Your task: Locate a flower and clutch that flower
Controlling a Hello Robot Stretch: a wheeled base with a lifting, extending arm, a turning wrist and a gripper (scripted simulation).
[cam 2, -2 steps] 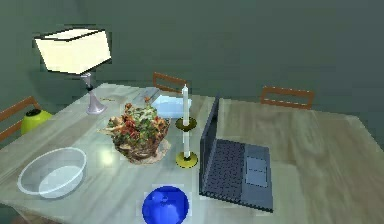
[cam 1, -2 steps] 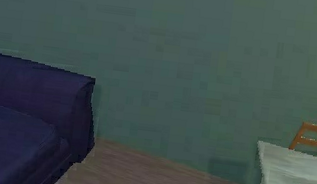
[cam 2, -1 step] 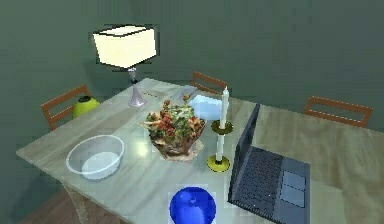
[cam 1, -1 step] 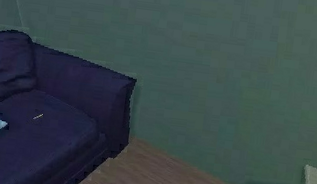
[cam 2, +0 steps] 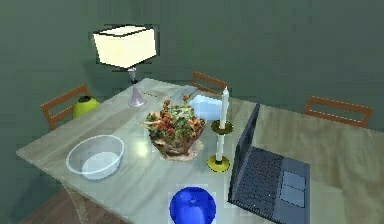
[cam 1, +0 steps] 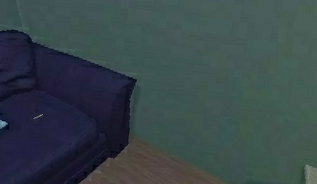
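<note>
A bunch of red and orange flowers with green leaves [cam 2: 176, 124] stands in a brownish pot near the middle of a pale wooden table [cam 2: 60, 145] in the arm side view. A white candle in a yellow holder [cam 2: 221, 130] stands just right of the flowers, and a white bowl [cam 2: 96, 156] lies to their lower left.
On the table also stand a lamp with a cream shade [cam 2: 127, 50], a light blue box [cam 2: 207, 107], an open laptop [cam 2: 262, 165] and a blue round thing [cam 2: 193, 207]. Wooden chairs [cam 2: 337, 109] ring the table. A dark blue sofa [cam 1: 33, 115] fills the forward view's left, against a green wall.
</note>
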